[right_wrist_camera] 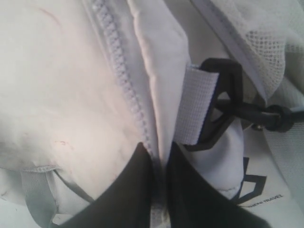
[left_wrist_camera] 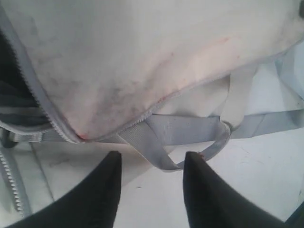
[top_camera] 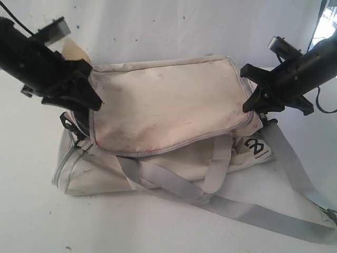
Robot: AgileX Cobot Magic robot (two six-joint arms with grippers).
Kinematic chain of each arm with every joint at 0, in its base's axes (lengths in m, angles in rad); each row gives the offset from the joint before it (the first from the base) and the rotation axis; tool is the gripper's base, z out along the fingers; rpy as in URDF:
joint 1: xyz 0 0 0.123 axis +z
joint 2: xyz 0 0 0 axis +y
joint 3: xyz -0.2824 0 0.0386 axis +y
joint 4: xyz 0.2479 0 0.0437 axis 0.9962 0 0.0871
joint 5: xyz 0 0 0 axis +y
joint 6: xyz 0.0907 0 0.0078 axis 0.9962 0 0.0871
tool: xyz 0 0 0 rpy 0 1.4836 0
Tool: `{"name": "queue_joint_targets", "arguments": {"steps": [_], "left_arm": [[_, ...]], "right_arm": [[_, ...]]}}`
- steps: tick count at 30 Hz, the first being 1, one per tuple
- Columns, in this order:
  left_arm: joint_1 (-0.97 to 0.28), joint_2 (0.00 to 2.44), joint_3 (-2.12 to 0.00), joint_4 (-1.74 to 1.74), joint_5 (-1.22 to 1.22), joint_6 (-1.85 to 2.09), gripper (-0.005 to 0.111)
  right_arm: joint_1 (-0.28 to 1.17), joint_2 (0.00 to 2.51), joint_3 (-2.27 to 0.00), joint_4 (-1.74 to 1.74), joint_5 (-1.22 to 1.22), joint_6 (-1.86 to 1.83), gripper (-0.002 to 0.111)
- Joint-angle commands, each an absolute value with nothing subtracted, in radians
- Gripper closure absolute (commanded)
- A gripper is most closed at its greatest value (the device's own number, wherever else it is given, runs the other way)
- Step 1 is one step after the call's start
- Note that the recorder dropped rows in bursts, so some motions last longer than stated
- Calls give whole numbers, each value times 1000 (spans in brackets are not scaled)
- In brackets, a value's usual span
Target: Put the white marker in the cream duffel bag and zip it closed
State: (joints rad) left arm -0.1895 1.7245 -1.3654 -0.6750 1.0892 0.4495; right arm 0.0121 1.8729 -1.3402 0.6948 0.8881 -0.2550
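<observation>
The cream duffel bag lies across the middle of the white table, its stained top flap laid over the opening. The white marker is out of view. At the bag's left end the grey zipper gapes over dark lining. My left gripper hovers there, open and empty, with a grey handle strap just ahead. My right gripper is at the bag's right end, shut on the bag's zipper edge beside the black buckle.
A long grey shoulder strap trails from the bag's right end toward the front right corner. Handle straps hang over the bag's front. A cream object sits behind the left arm. A black cable runs by the right arm.
</observation>
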Motion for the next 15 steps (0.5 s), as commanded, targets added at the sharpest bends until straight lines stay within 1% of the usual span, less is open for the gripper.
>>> {"name": "queue_joint_targets", "arguments": {"steps": [1, 7, 11, 15], "left_arm": [[-289, 1695, -1251, -713, 963, 496, 64], [-406, 1695, -1126, -906, 789, 658, 64], [-467, 1695, -1091, -1002, 723, 762, 64], [-511, 1702, -1078, -1014, 699, 765, 64]], "right_arm": [[9, 1869, -1336, 698, 854, -265, 108], [9, 1869, -1336, 698, 841, -281, 108], [9, 1869, -1336, 698, 851, -283, 108], [9, 1869, -1336, 698, 845, -285, 108]]}}
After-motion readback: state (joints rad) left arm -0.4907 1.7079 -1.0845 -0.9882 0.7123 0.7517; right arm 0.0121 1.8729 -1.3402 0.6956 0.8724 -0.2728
